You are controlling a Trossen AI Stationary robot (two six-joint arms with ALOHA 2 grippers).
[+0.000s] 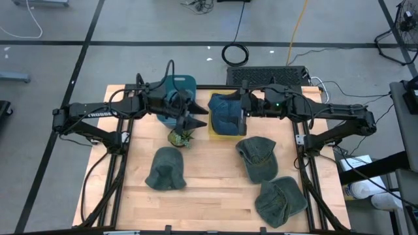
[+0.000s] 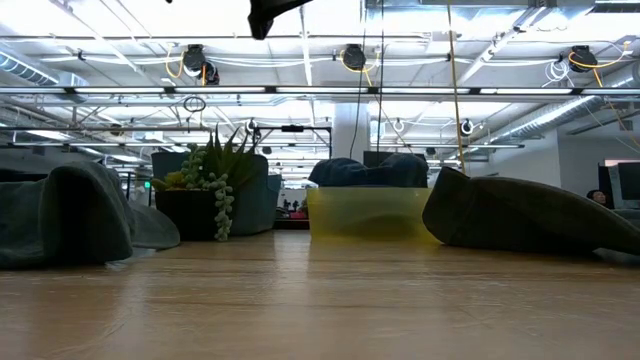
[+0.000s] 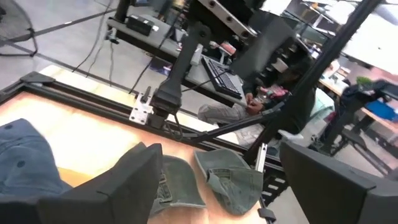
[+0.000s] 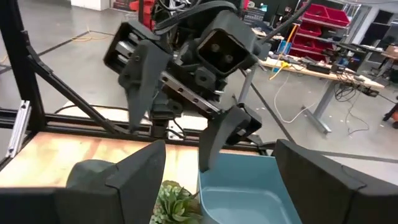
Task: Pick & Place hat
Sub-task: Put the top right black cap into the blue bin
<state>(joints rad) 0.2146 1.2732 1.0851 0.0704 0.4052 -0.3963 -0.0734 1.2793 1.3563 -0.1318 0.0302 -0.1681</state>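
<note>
Green hat [image 1: 166,169] on table front-left. Left gripper [image 1: 193,121] spread wide above plant [image 1: 180,137]; right gripper [image 1: 244,104] spread wide over blue hat [image 1: 225,116] in yellow bin [image 2: 370,213].

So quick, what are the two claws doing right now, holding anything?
Left gripper: open, holding nothing, up above the little plant.
Right gripper: open, holding nothing, up over the yellow bin with the blue hat in it.

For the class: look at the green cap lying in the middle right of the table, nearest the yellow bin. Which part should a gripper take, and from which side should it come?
Probably the crown of the green cap, taken from straight above. It lies flat and slumped on the table, so its soft top folds give two fingers cloth to pinch, while the edges hug the wood. The right gripper is nearer; both it and the left gripper are open.
</note>
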